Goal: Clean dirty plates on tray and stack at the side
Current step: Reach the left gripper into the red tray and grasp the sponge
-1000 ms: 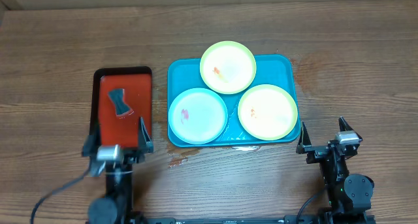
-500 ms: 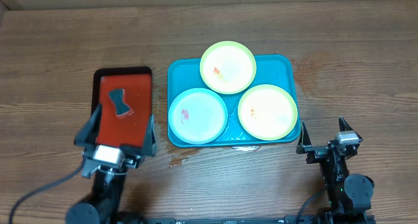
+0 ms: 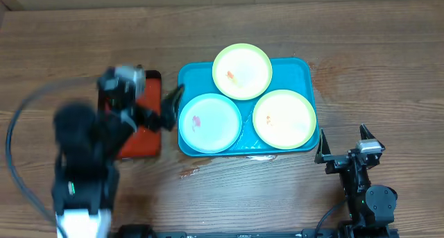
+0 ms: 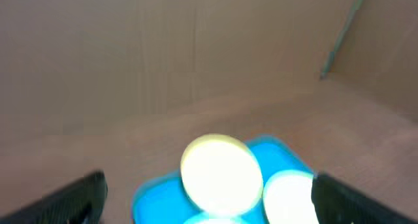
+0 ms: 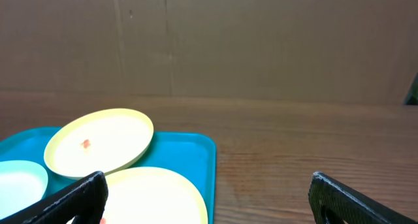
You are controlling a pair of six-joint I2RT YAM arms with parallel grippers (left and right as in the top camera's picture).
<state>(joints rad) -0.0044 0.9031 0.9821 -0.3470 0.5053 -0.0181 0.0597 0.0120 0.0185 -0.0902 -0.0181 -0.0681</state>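
The teal tray (image 3: 305, 69) holds three plates: a yellow-green plate (image 3: 242, 71) at the back with an orange smear, a light blue plate (image 3: 210, 122) at front left with a red smear, and a yellow-green plate (image 3: 283, 119) at front right. My left gripper (image 3: 154, 107) is open and empty, blurred, just left of the tray's edge. Its wrist view shows the back plate (image 4: 222, 172) and tray (image 4: 157, 198) between the fingers (image 4: 209, 201). My right gripper (image 3: 343, 145) is open and empty, right of the tray's front corner. Its view (image 5: 209, 204) shows the near yellow-green plate (image 5: 157, 194) and the back one (image 5: 98, 142).
A red tray with a black rim (image 3: 139, 146) lies left of the teal tray, mostly covered by my left arm. Small reddish stains (image 3: 187, 172) mark the wood in front of the teal tray. A brown cardboard wall (image 5: 261, 41) stands behind the table.
My left arm has swung up and forward from the table's front edge, over the red tray, toward the teal tray's left side. The right arm and plates have not moved.
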